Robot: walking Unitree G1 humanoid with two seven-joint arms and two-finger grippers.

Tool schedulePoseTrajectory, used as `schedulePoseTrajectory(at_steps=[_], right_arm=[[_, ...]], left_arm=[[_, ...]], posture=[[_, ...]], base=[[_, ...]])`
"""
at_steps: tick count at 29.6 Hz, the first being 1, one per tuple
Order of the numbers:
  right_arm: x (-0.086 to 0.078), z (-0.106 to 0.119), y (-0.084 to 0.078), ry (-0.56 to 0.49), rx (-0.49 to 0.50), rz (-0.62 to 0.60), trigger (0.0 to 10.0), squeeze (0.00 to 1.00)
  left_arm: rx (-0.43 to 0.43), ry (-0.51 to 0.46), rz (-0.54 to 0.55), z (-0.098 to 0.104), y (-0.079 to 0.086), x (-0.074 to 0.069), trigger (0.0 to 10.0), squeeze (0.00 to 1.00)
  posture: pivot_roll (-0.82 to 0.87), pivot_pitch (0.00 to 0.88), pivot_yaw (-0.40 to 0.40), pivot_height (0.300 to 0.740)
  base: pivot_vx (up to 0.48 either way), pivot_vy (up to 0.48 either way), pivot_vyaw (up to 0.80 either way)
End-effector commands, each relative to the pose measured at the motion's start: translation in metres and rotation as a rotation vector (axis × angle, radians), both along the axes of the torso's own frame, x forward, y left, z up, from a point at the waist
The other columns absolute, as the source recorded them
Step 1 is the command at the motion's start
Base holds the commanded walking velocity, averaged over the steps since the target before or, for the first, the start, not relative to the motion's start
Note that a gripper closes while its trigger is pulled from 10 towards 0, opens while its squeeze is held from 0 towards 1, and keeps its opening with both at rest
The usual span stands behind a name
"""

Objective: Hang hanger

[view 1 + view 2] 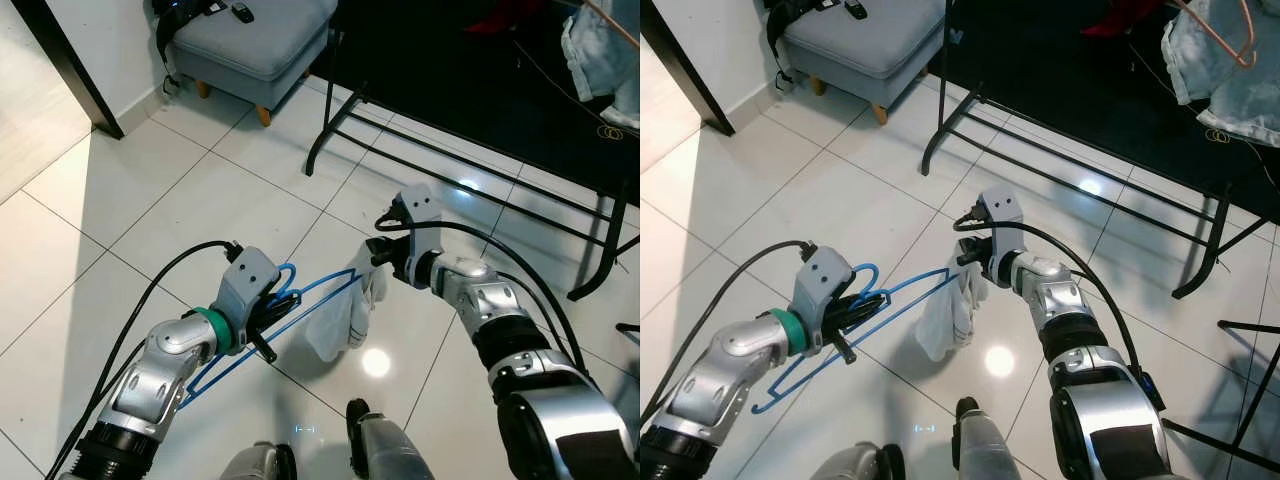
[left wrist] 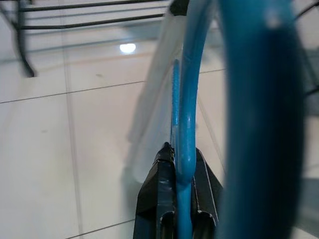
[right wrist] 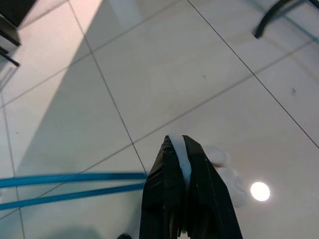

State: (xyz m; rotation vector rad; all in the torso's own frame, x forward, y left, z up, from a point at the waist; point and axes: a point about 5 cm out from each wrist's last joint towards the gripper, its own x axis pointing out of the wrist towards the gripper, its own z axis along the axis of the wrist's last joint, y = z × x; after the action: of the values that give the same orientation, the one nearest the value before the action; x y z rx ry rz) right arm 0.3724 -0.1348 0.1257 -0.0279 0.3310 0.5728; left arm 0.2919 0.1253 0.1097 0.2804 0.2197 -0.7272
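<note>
A blue plastic hanger [image 1: 300, 300] is held above the tiled floor, and my left gripper [image 1: 272, 318] is shut on it near its hook. In the left wrist view the blue hanger [image 2: 183, 149] runs straight between the black fingers [image 2: 159, 199]. A white cloth [image 1: 345, 315] hangs beside the hanger's far end. My right gripper [image 1: 383, 262] is shut on the top of that cloth. The right wrist view has a strip of the white cloth [image 3: 180, 154] pinched between its fingers, with the hanger's blue bars [image 3: 70, 186] beside them.
A black metal clothes rack [image 1: 450, 150] stands ahead, with pale clothes [image 1: 600, 55] and a tan hanger [image 1: 1225, 30] at its right end. A grey footstool [image 1: 250, 40] sits at the back left, beside a dark door frame [image 1: 70, 70]. Glossy white floor tiles [image 1: 150, 230] lie below.
</note>
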Motion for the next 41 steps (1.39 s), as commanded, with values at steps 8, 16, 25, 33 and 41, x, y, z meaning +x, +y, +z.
schedulePoseTrajectory(at_steps=[8, 16, 25, 33, 41], right_arm=[[-0.006, -0.008, 0.016, 0.074, 0.096, -0.072, 10.0, 0.0], [0.0, -0.016, -0.005, 0.147, 0.246, -0.489, 10.0, 0.0], [0.013, 0.007, -0.019, 0.126, 0.402, -0.627, 10.0, 0.0], [0.02, 0.02, 0.0, 0.117, 0.375, -0.513, 10.0, 0.0], [0.026, 0.03, 0.011, 0.118, 0.435, -0.511, 10.0, 0.0]], left_arm=[[0.033, -0.043, 0.094, -0.01, -0.016, 0.002, 10.0, 0.0], [-0.023, -0.132, 0.248, 0.003, -0.014, 0.015, 10.0, 0.0], [-0.098, -0.118, 0.15, 0.006, -0.028, 0.004, 10.0, 0.0], [-0.141, -0.115, 0.055, 0.011, -0.044, -0.001, 10.0, 0.0], [-0.19, -0.177, -0.047, 0.027, -0.064, -0.007, 10.0, 0.0]], posture=[[-0.09, 0.206, 0.036, 0.737], [-0.09, 0.209, 0.034, 0.737], [-0.09, 0.209, 0.032, 0.737], [-0.09, 0.203, 0.024, 0.737], [-0.09, 0.194, 0.023, 0.737]], base=[[0.0, 0.0, 0.0], [0.0, 0.0, 0.0], [0.0, 0.0, 0.0], [0.0, 0.0, 0.0], [0.0, 0.0, 0.0]])
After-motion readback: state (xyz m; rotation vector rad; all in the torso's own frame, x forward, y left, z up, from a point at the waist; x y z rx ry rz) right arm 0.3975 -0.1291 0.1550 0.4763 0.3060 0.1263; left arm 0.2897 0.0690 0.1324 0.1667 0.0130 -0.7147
